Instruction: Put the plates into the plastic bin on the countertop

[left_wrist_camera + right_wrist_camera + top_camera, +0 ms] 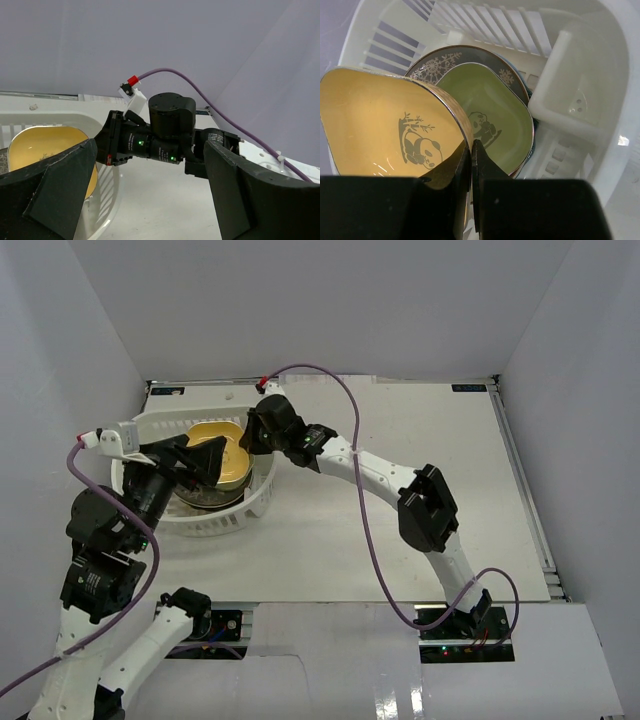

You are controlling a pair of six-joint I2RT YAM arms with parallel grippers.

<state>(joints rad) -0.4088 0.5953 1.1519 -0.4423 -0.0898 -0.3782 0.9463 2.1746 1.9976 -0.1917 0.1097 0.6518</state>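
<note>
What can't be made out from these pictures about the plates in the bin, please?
1. Top view: the left gripper and right gripper cover part of the plastic bin, so its plates cannot be counted.
2. Right wrist view: the yellow plate, green plate and grey plate hide whatever lies beneath.
3. Left wrist view: the left gripper's finger cuts off the yellow plate.

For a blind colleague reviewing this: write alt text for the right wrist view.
The right gripper pinches the rim of a yellow plate with a panda print, tilted over the plastic bin. Below it, a green plate with a panda lies on a grey patterned plate.
</note>
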